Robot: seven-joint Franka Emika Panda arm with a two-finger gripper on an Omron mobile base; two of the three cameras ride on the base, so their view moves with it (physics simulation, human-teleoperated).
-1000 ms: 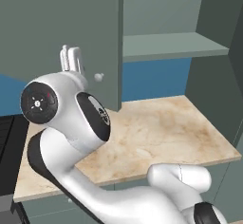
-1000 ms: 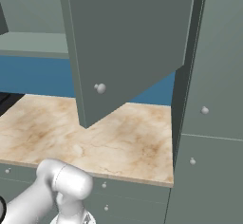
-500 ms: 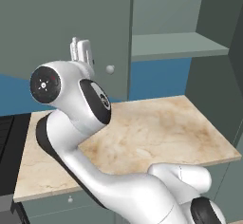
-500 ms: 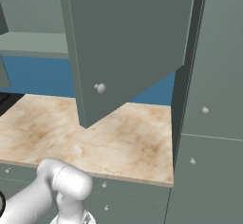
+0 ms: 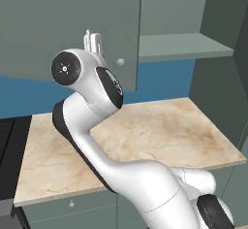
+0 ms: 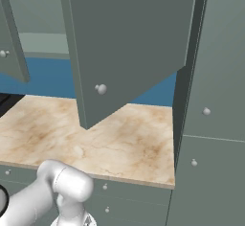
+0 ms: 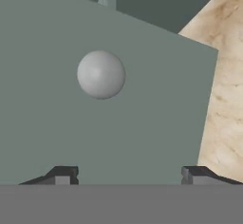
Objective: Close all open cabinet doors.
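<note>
Cabinet doors of the upper wall units stand open above the marble counter. Left door in the left base view is a large grey-green panel swung out over the counter's left part, its round knob near the lower right corner. Hand sits raised against this panel, just left of the knob. Hand view: door face close up, knob above and between the two dark fingertips, which stand apart with nothing between them. Right door in the right base view angles out over the counter, its knob near the lower left corner. Open shelf is visible between the doors.
</note>
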